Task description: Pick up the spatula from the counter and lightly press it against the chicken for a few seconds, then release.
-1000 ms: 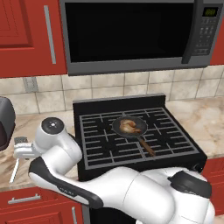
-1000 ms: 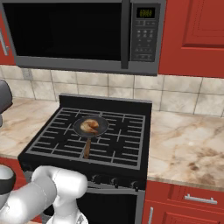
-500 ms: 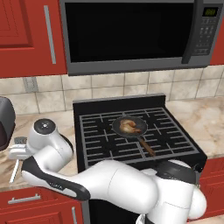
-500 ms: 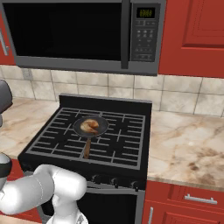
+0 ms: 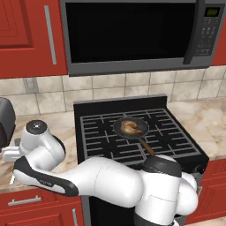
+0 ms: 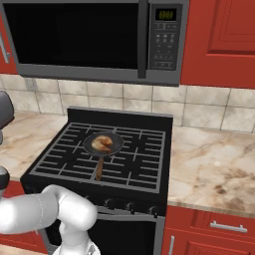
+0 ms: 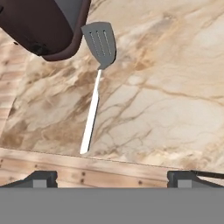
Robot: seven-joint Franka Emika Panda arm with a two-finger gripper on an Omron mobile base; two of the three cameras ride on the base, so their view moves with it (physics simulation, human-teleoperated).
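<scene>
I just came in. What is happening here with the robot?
The arm reaches over the counter left of the stove. Its open gripper hovers above the spatula, which lies flat on the counter, not yet grasped. The chicken sits in a pan on the stove, untouched.

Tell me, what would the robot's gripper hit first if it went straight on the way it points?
Most likely the beige marbled stone counter, just beside the thin white handle of the grey slotted spatula. The open gripper might clip that handle; depth is unclear.
</scene>
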